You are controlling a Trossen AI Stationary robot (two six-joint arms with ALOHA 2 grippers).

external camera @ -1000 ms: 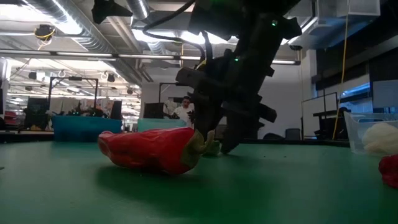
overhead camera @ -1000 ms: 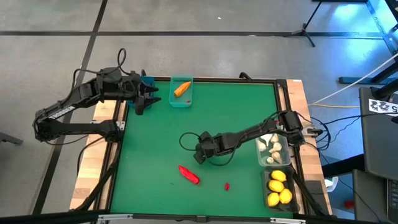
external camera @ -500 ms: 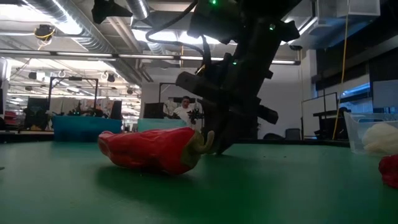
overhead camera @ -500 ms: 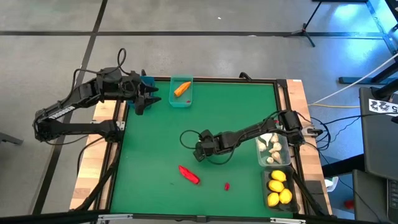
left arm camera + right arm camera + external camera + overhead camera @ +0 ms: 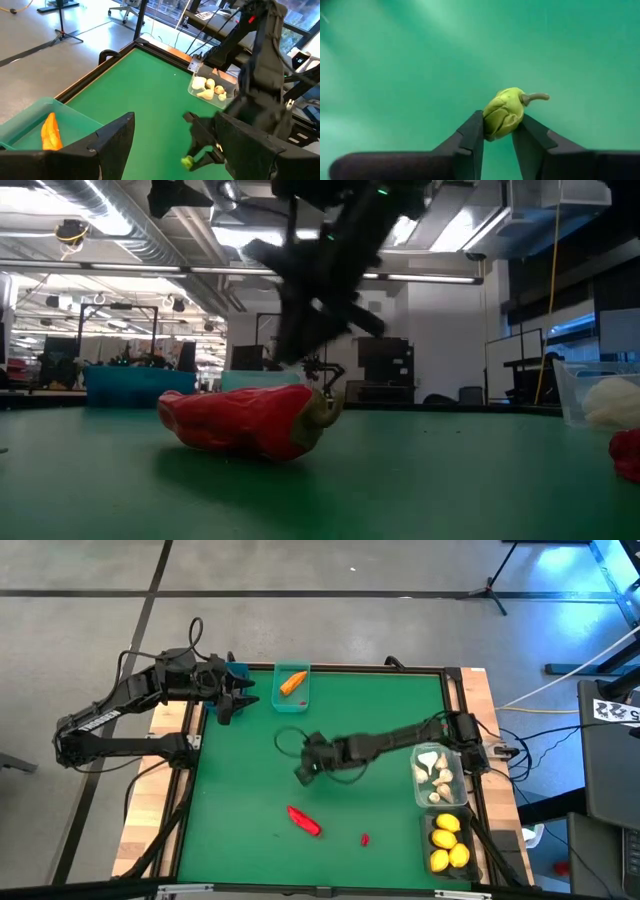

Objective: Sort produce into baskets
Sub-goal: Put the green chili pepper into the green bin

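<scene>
My right gripper is over the middle of the green table, shut on a tiny green bit with a brown stem; in the high view that gripper is just left of centre. At the far left edge my left gripper waits open beside the blue basket. An orange carrot lies in the teal basket. Garlic bulbs fill the clear basket, and lemons the dark one. A red chili lies on its side on the table. My right gripper pinches the green bit's rounded body between its two fingertips. The stem end sticks out beyond the fingers. The fingers slant down from the table's right side. The bit is lifted clear of the table.
A small red piece lies near the front edge, right of the chili. A raised dark rim runs round the table. Bare green surface lies between the teal basket and the clear one.
My right gripper has shut on the green bit beside the chili's stem. It then rose with the bit and swung toward the table's left and far side. The bit has left the table; the chili has stayed put.
</scene>
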